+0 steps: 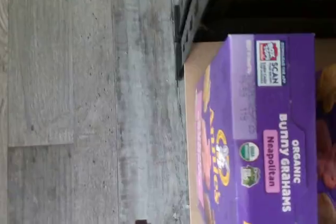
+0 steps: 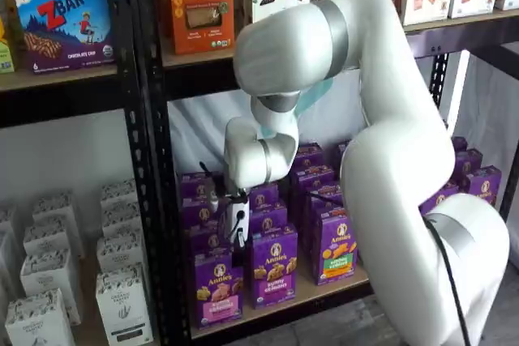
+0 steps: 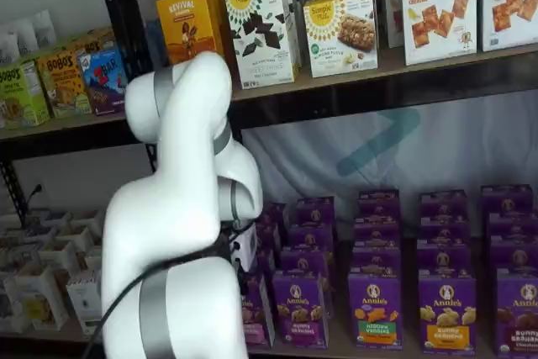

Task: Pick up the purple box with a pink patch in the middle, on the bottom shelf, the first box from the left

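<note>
The purple box (image 2: pixel 217 285) stands upright at the left front of the bottom shelf (image 2: pixel 324 291), with a white rabbit logo and a pink panel low on its front. The wrist view shows its top face (image 1: pixel 262 129) close up, with a pink "Neapolitan" label. In a shelf view the arm half hides it (image 3: pixel 255 315). My gripper (image 2: pixel 238 241) hangs just above the box's top. Its white body shows, but the fingers do not show plainly, so I cannot tell whether they are open or shut. In a shelf view only the gripper body's edge (image 3: pixel 246 250) shows behind the arm.
Several more purple cartons fill the shelf, one with a green panel (image 2: pixel 273 269) further to the right. A black rack upright (image 2: pixel 154 160) stands just left of it. White cartons (image 2: pixel 122 305) sit on the neighbouring rack. The higher board (image 2: pixel 203 54) holds orange and white cartons.
</note>
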